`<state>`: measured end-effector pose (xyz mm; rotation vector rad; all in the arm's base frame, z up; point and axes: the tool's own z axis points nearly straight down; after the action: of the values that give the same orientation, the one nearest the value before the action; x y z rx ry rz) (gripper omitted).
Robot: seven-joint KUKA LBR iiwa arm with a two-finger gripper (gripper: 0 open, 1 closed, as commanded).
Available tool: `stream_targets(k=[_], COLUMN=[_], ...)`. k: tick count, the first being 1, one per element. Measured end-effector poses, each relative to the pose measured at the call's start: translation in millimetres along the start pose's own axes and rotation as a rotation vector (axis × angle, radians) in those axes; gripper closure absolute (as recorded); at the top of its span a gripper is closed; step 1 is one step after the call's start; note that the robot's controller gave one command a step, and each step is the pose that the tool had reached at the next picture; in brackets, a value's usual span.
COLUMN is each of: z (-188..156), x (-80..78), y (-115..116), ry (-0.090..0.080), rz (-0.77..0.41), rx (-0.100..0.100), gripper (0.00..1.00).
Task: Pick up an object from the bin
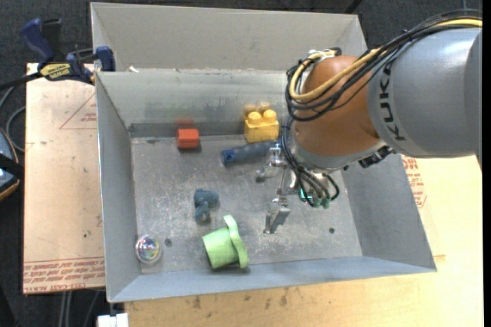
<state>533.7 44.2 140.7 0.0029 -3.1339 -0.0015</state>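
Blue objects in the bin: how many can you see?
2. A dark blue elongated piece lies just in front of the yellow brick near the back wall; a smaller grey-blue piece sits mid-floor. The arm may hide others.

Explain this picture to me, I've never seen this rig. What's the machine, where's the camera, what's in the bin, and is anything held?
One camera looks down on a grey metal bin from above and a bit to one side. The big silver shape coming in from the right is a robot arm. The orange dome and the cables on it are part of the arm.

Its two-finger gripper is over bare floor right of centre, open, with nothing between the fingers.

Loose things in the bin:
- a yellow toy brick and a blue cylinder, nearest the gripper
- a red block at the back
- a small grey-blue lump near the middle
- a green cup on its side at the front
- a clear ball in the front left corner
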Motion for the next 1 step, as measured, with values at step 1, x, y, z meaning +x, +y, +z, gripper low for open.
stream_targets(k=[1], z=[16.8], x=[42.6], y=[41.0], ry=[-0.002], rz=[0.033], rx=[-0.002], gripper=[0.0])
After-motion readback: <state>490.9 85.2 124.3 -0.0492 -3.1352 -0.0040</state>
